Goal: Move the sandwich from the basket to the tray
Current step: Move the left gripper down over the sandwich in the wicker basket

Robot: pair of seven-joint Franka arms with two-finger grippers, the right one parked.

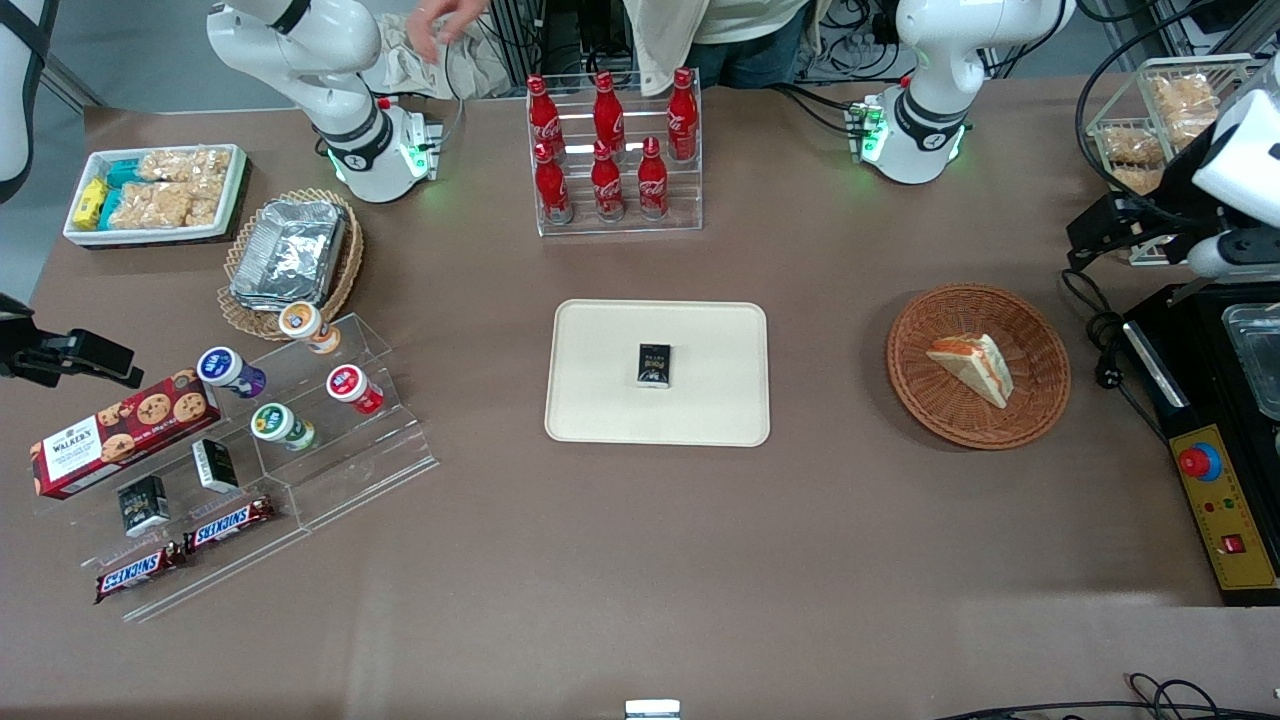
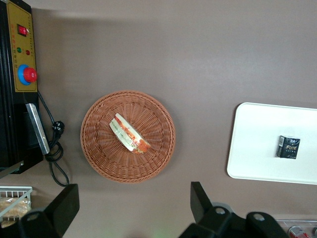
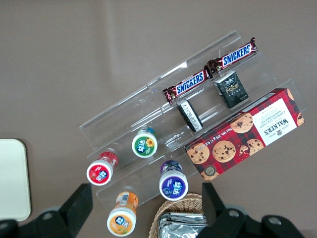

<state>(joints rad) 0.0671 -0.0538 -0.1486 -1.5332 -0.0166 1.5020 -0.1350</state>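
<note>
Sandwich [image 2: 130, 133] lying in the round reddish-brown wicker basket [image 2: 99, 153], toward the working arm's end of the worktop [image 1: 840, 560], untouched. A triangular wedge standing on its edge, orange-red and green filling edge showing along one long side. Cream tray [image 1: 600, 420] well apart from the basket, mid-worktop, carrying only a small black box [image 1: 654, 364] near its middle.

Gripper [image 2: 130, 208] held high above the worktop, well clear of the basket, fingers [image 2: 199, 198] spread wide apart and grasping nothing. Task not yet begun, judging by that.

Likely light and soft: pale bread that dents under a firm squeeze, layers free to slide against each other and spill filling. Best taken across the two bread faces near the thick middle of the wedge, not at the thin pointed tip, where it would probably fold or tear. Gentle closing only. Basket weave dished and grippy, so a fingertip may snag on the wicker when reaching down beside the bread faces. Plenty of bare tray surface beside the box for setting down.
</note>
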